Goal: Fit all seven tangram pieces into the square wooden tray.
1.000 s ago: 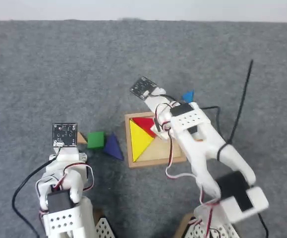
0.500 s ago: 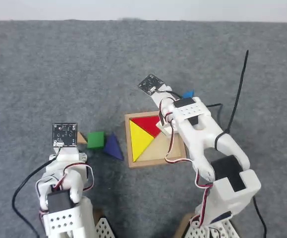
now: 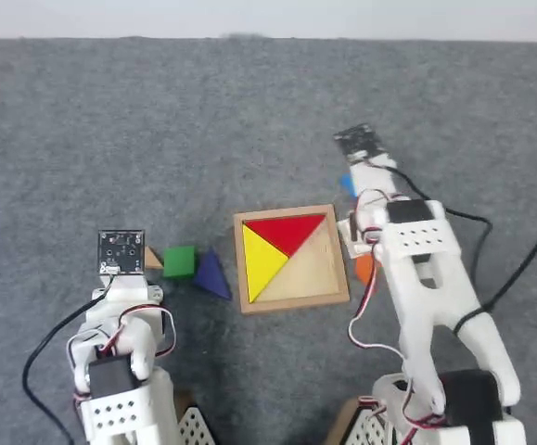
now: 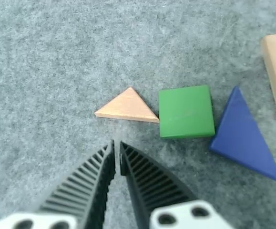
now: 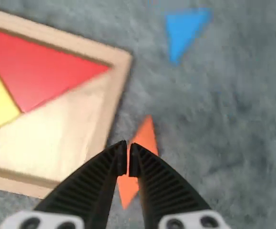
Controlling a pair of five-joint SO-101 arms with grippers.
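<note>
The grey felt worktop (image 3: 110,120) carries a tan triangle (image 4: 127,106), a green square (image 4: 186,111) and a dark blue triangle (image 4: 245,138) just ahead of the left pincer (image 4: 117,145). A wooden tray (image 5: 112,95) lies beside the right pincer (image 5: 127,148), an orange piece (image 5: 146,133) at its tips and a light blue triangle (image 5: 183,26) well ahead.

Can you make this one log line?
tray: red triangle, yellow triangle inside | right end effector: shut, above orange piece | left end effector: shut

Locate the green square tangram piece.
In the high view, the green square tangram piece lies left of the square wooden tray, between the tan wooden triangle and the dark blue triangle.
</note>
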